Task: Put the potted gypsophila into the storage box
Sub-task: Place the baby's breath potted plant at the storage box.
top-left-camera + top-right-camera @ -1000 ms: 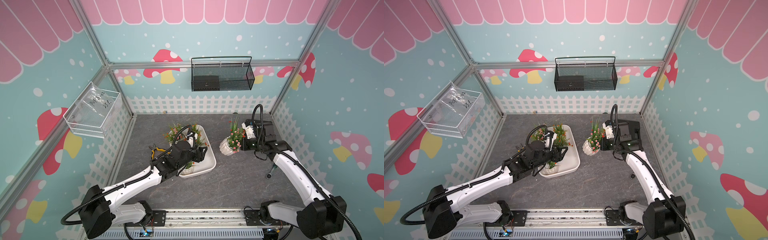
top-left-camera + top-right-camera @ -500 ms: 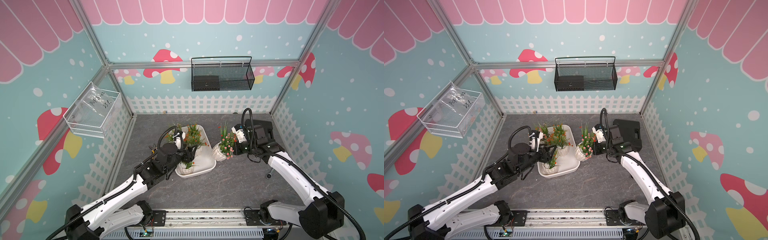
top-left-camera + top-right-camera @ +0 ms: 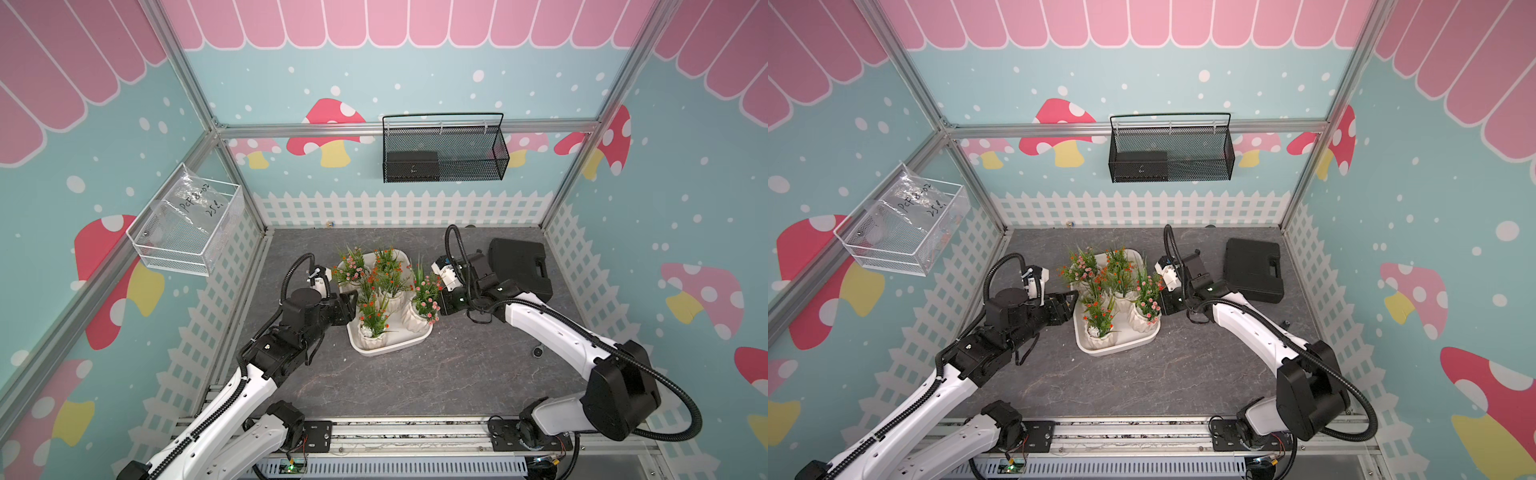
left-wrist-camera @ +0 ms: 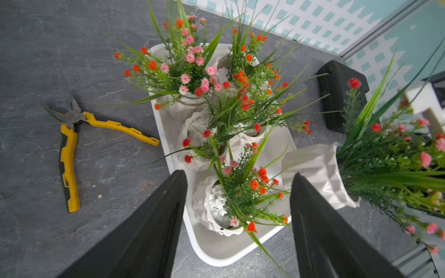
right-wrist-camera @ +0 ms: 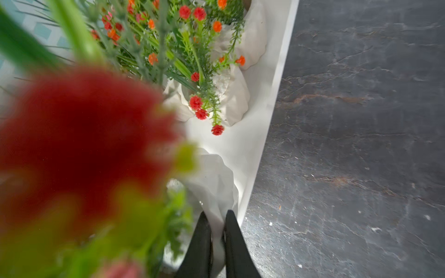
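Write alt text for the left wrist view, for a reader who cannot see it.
The open left gripper hovers over the white storage box, which holds several potted gypsophila; one more pot tilts at its rim. Yellow-handled pliers lie on the grey table beside it.

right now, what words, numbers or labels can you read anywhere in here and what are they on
"PET 8-02", handwritten on the clear plastic bag in the white wire basket; middle sign unsure.
"25", below it on the same bag, then a mark I cannot read.
Pale mark on the black box in the black mesh basket: too small to read.
Pliers: nothing legible.
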Tool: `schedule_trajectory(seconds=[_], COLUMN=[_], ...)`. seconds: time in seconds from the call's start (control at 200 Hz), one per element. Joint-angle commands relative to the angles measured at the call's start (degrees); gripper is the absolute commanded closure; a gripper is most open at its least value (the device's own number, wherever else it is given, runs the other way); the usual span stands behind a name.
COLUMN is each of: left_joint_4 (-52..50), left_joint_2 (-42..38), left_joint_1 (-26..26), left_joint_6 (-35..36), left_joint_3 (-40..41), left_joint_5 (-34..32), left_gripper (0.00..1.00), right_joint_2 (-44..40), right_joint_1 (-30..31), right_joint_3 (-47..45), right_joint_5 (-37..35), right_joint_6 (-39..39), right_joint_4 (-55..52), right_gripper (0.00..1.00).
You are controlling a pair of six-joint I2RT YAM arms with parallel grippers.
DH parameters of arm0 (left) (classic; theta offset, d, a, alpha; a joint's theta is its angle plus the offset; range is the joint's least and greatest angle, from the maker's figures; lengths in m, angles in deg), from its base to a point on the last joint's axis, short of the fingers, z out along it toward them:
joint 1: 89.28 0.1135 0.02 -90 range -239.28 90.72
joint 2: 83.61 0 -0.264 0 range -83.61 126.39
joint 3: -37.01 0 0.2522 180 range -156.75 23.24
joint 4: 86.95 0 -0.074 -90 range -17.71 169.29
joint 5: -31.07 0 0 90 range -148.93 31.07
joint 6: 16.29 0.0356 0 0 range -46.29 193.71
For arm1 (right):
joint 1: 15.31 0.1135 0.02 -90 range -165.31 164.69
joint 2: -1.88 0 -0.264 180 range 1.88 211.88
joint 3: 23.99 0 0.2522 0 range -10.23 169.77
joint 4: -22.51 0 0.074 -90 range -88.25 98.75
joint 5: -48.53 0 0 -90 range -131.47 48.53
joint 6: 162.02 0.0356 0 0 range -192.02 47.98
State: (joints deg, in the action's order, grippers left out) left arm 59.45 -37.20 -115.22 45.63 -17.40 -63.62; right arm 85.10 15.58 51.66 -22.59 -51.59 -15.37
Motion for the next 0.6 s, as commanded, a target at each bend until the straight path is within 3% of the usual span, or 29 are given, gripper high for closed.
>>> schedule_trajectory(seconds=[0.0, 0.215, 0.595], left_joint_4=[2.0, 7.6, 15.8], left_joint_2=[-2.0, -5.5, -3.2], left_joint_1=[4.2, 10.3, 19.0], left_joint_6=[-0.2, 4.4, 8.2], left_joint_3=[4.3, 9.2, 12.5], left_joint_5=[-0.6, -1.8, -1.8], left_gripper=[0.32, 0.32, 0.32], right_joint_2=[1.6, 7.0, 12.0], right_joint_1=[1.8, 5.3, 8.1], right_joint_3=[3.5, 5.0, 5.7], right_joint_5=[-0.9, -4.4, -9.8], right_joint_6=[1.3, 2.3, 3.7], right_joint_4=[4.8, 6.8, 8.4], right_gripper=[1.0, 1.0, 1.0])
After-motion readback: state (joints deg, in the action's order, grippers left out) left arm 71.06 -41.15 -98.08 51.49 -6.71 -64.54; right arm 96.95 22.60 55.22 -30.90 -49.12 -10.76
